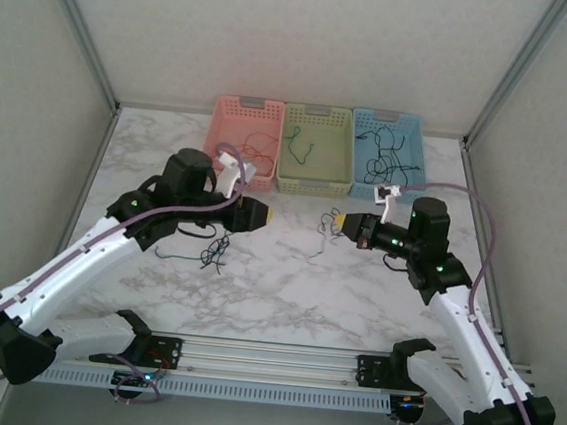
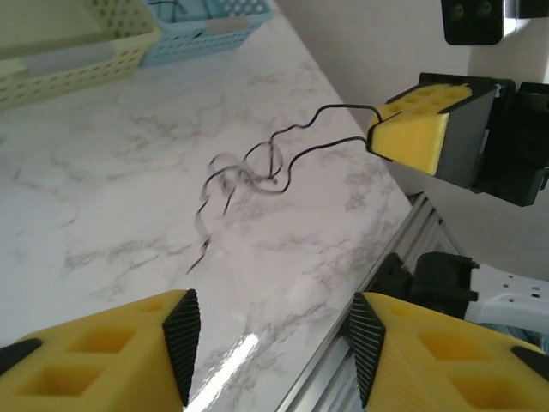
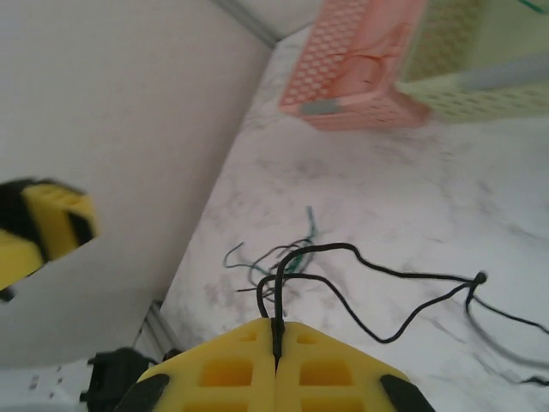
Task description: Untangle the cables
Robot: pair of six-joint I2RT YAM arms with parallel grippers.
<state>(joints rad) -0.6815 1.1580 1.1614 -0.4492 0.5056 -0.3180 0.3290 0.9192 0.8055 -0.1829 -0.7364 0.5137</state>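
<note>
Right claw [image 3: 276, 330] was clamped shut on one black cable [image 3: 276, 296], the strand pinched right in the seam of the yellow pads. From there the cable hung in loose loops over the middle of the tabletop [image 1: 286, 293]. The loops were blurred, so we could not tell whether the lowest tip touched the marble.

Left claw [image 2: 273, 336] stood with its jaws well apart, holding nothing and facing the right one across the gap.

The rest of the cables [image 1: 209, 253], a small green and black bunch, lay flat between the middle of the tabletop and its left edge, well apart from the hanging strand.

We judged the black one already free of the bunch, so the job in hand was working out its loops and knot with both claws. We figured it belonged in the blue basket [image 1: 390, 115] at the far right corner, where other dark strands lay, beside the green basket [image 1: 313, 183] and the pink basket [image 1: 244, 101] along the far edge.

To work the loops out well, we wanted the pinch kept firm and the cable raised until the tail cleared the tabletop. The travel should be slow so the loops did not whip, and the open left claw had to come in and take hold of them
</note>
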